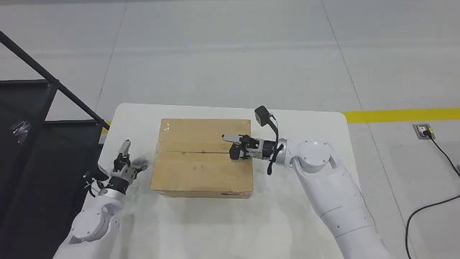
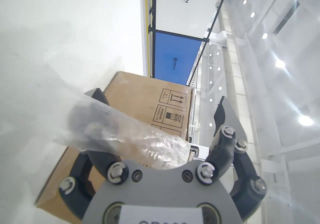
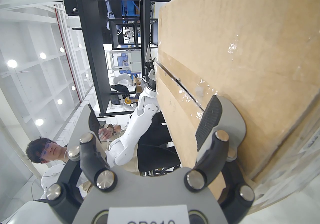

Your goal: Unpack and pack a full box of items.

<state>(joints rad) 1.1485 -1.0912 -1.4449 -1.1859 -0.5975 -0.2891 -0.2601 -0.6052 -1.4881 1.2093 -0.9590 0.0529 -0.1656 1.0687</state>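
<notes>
A closed brown cardboard box (image 1: pixel 203 157) lies in the middle of the white table (image 1: pixel 302 126), its top flaps meeting at a taped seam (image 3: pixel 178 82). My right gripper (image 1: pixel 231 144) is over the box's right part, open; one finger pad (image 3: pixel 208 122) rests on the box top (image 3: pixel 237 35) by the seam, the other stands clear of it. My left gripper (image 1: pixel 123 160) sits at the box's left side, open (image 2: pixel 160 107), a little away from the box wall (image 2: pixel 150 100). A crumpled strip of clear plastic film (image 2: pixel 117 126) clings to one of its fingers.
The box takes up the table's centre; bare table lies to its right and along the front. A black frame and dark netting (image 1: pixel 29 137) stand off the table's left edge. A person sits beyond the table in the right wrist view, not touching anything.
</notes>
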